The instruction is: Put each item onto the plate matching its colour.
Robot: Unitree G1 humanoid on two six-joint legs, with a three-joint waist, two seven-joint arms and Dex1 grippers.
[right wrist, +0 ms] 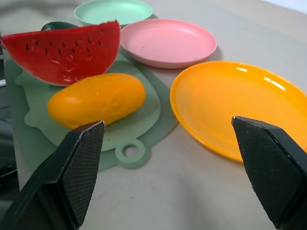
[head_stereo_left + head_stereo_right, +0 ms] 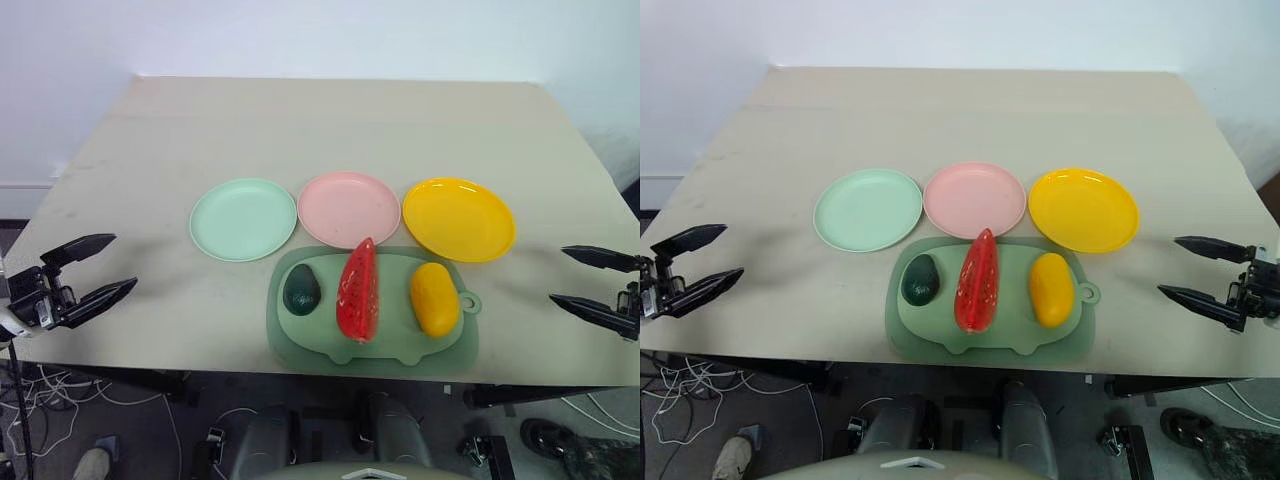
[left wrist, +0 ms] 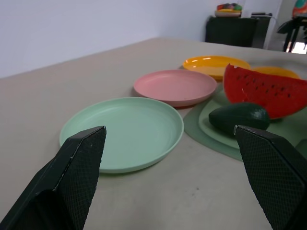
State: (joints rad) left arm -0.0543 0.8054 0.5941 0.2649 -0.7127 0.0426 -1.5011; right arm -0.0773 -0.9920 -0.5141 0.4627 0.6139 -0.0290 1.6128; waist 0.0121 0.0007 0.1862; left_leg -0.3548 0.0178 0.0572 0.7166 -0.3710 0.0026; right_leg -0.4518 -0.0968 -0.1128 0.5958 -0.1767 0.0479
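You've got a beige table (image 2: 150,140) with three plates in a row across the middle: green plate (image 2: 243,219) on the left, pink plate (image 2: 349,208) in the centre, yellow plate (image 2: 458,218) on the right, all bare, rims nearly touching each neighbour. Just in front of them, toward the near edge, lies the green mat (image 2: 372,345), its far edge tucked close to the pink and yellow plates. All three foods sit on the mat side by side: avocado (image 2: 302,291) left, watermelon (image 2: 359,291) in the middle standing on its rind with the far tip reaching the pink plate's rim, mango (image 2: 434,298) right, near the mat's small loop. None is on a plate yet. Your left gripper (image 2: 92,270) hangs off the table's left edge, fingers spread wide, nothing between them, well apart from the green plate; the left wrist view looks across that plate toward the avocado. Your right gripper (image 2: 596,280) hovers at the right edge, fingers likewise spread and empty, well apart from the yellow plate; the right wrist view has the mango and yellow plate between its fingers (image 1: 72,167). Cables on the floor (image 2: 50,400) under the table's left side
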